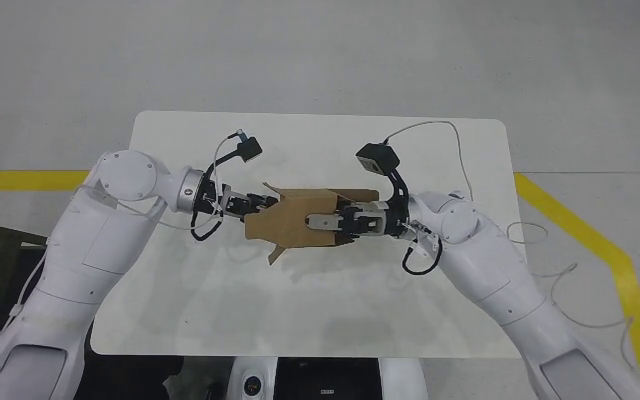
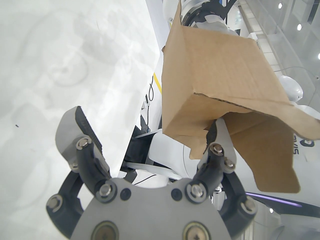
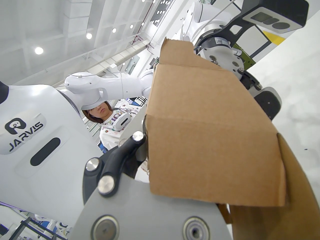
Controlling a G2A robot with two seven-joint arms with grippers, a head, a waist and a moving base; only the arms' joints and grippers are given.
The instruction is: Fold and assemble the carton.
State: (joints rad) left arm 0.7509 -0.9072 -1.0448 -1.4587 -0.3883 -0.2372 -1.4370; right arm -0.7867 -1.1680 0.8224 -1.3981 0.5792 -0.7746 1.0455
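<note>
White table (image 1: pixel 170 300) on grey floor (image 1: pixel 300 50), yellow floor line (image 1: pixel 40 180), carton (image 1: pixel 290 222) mid-table

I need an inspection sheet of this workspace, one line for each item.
Surface: white table, faint stains.
Job's things: brown carton, partly folded, flaps loose, between the two arms.
Clutter: nothing seen.
Grippers: left pincer open, at a carton flap; right pincer gripping the carton.
Cables: white cable loops over the table by the right arm; thin cables on the floor.
Surroundings: grey floor, yellow tape.
</note>
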